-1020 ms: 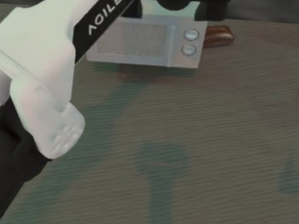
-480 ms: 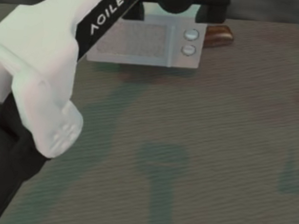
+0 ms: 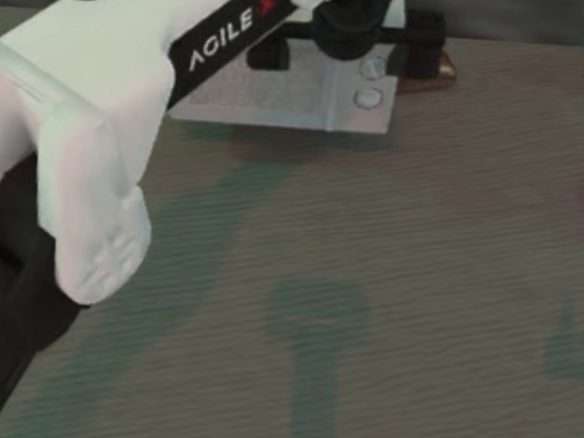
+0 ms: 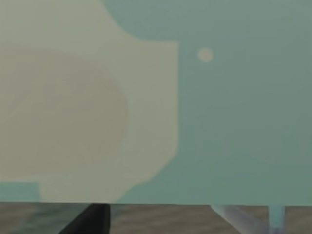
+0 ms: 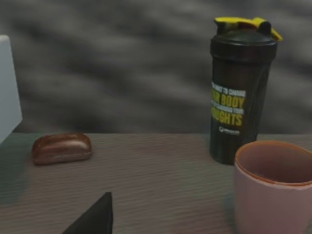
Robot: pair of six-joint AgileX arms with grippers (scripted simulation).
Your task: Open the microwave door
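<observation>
While the left pincer [image 3: 347, 27], fingers spread apart, hangs over the microwave [image 3: 281, 90], a misjudged reach could shove it instead of catching the microwave door [image 3: 266, 89].

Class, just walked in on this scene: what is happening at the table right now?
The left arm reaches across to the white microwave at the table's far edge, its left gripper over the top near the knob side. The microwave door looks closed. A brown bread roll lies beside it. The right arm is parked at the right, out of view.

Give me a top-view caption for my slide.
Left arm reaches over the microwave, its claw above the closed door.
</observation>
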